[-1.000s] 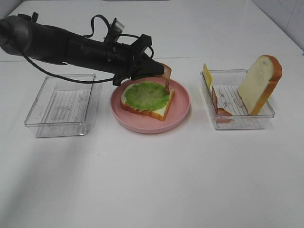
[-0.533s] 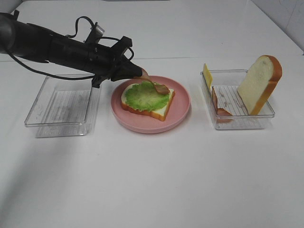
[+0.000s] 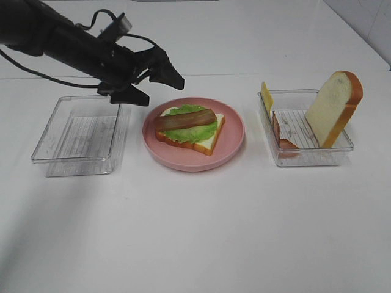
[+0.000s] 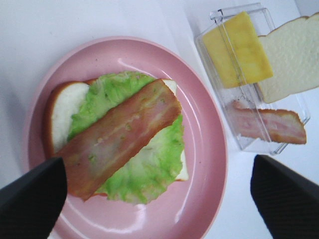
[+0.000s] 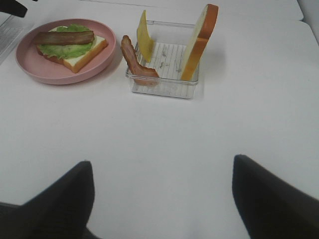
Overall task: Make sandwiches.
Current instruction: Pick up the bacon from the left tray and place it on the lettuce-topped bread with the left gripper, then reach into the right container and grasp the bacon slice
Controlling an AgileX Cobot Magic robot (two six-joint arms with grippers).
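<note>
- Left hand [image 3: 162, 91]: jaws apart, empty, raised near plate [image 3: 234, 135].
- Bacon strip [image 3: 185, 118] lies on lettuce [image 3: 197, 130], bread slice [image 3: 206, 142] beneath.
- Right hand [image 5: 167, 199]: jaws apart, empty, above counter [image 5: 164, 129].

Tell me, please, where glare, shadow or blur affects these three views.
Exterior high: even light, faint shadow by the left clear plastic tray. Left wrist: glare streaks on the round pink plate, black left gripper fingers blurred. Right wrist: right gripper fingers blurred.
</note>
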